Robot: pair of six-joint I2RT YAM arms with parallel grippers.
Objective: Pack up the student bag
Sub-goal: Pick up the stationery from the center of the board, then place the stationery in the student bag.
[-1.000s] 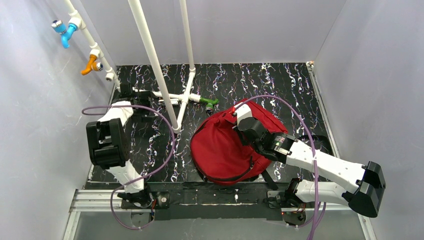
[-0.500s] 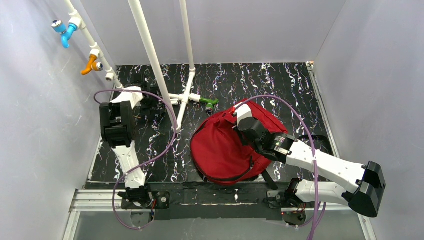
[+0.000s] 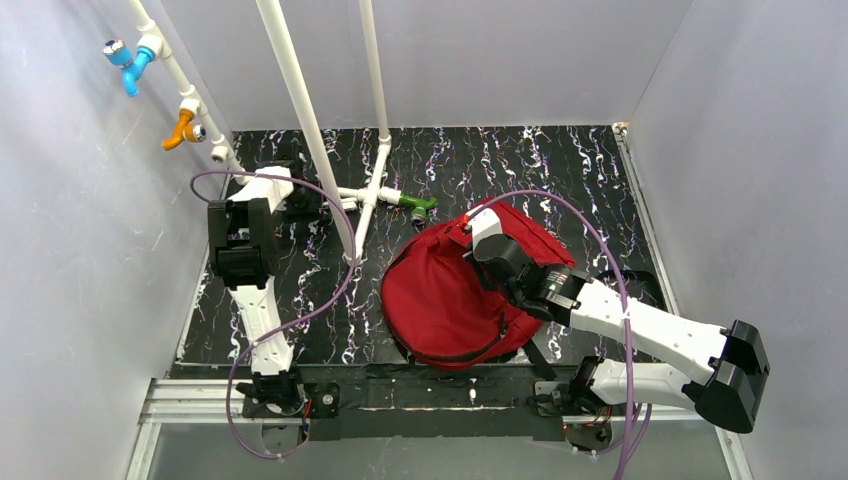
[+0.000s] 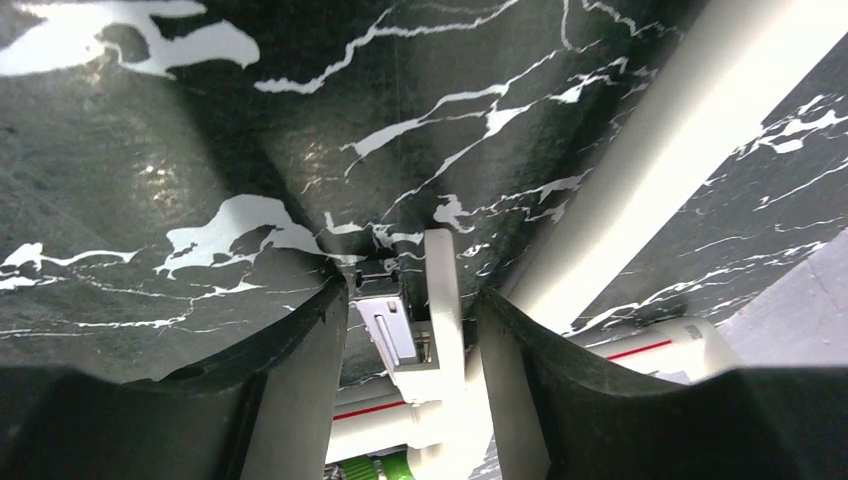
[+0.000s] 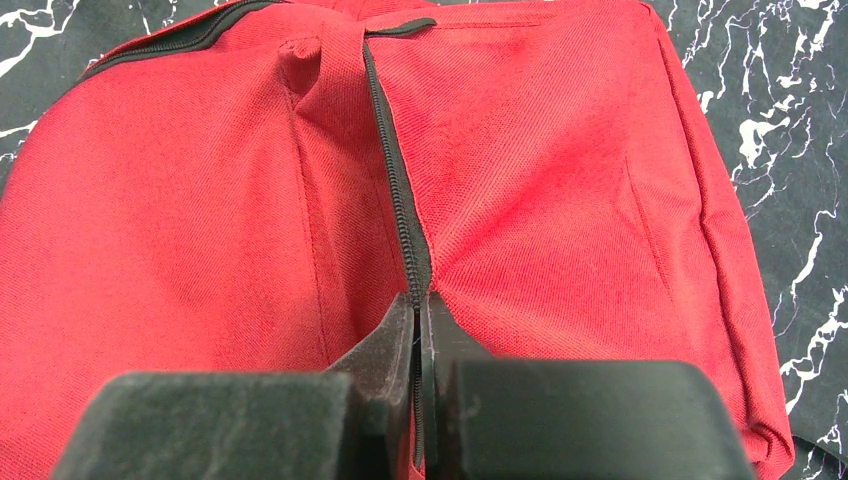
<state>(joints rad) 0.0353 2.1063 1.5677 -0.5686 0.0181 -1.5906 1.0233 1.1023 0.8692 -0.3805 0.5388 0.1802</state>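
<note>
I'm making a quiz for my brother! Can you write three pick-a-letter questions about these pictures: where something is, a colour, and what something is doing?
1. Where is the bag on the table?
A) under the right end effector
B) in the far left corner
C) hanging on the wall

2. What colour is the bag?
A) blue
B) red
C) yellow

3. What is the right end effector doing?
A) standing wide open
B) pinching shut on the bag's zipper
C) holding a tap

Answers:
1. A, the top view shows the right arm reaching over the bag.
2. B, its cloth is red in both views.
3. B, its jaws meet on the zipper line.
</note>
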